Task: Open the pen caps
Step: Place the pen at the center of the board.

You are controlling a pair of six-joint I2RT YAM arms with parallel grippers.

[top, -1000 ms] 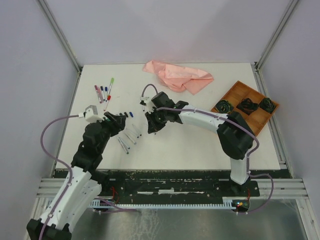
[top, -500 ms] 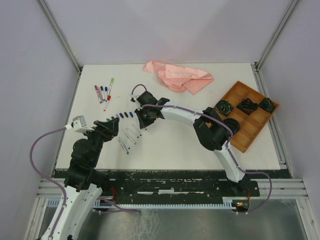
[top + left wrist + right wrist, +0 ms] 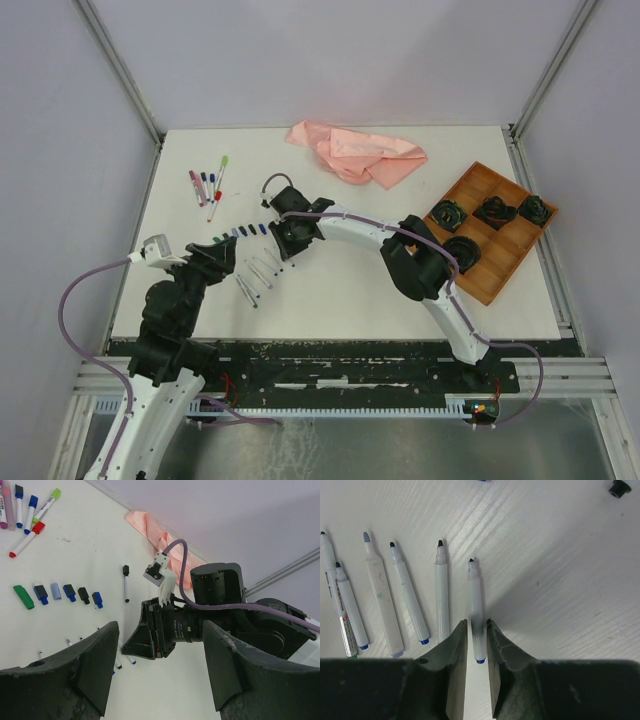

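- While the left pincer point(image 3: 159, 630) hangs spread wide and empty nearest the bases, six uncapped pen barrels point(image 3: 441, 595) lie flat and parallel on the table point(image 3: 400, 290)
- The right pincer point(image 3: 476, 622) straddles one barrel point(image 3: 474, 585), whose tip points away from it; whether it pinches I cannot tell
- Beyond, six removed pen caps point(image 3: 69, 592) lie in a row, their long axes parallel and crosswise to the row
- Farthest, seven capped pens point(image 3: 31, 505) lie with caps toward the far edge; roughly half done, I judge

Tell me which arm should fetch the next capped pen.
Left. The left gripper is open, empty and nearer the capped pens. The right gripper straddles an uncapped pen barrel lying in the row, so it must clear that first.
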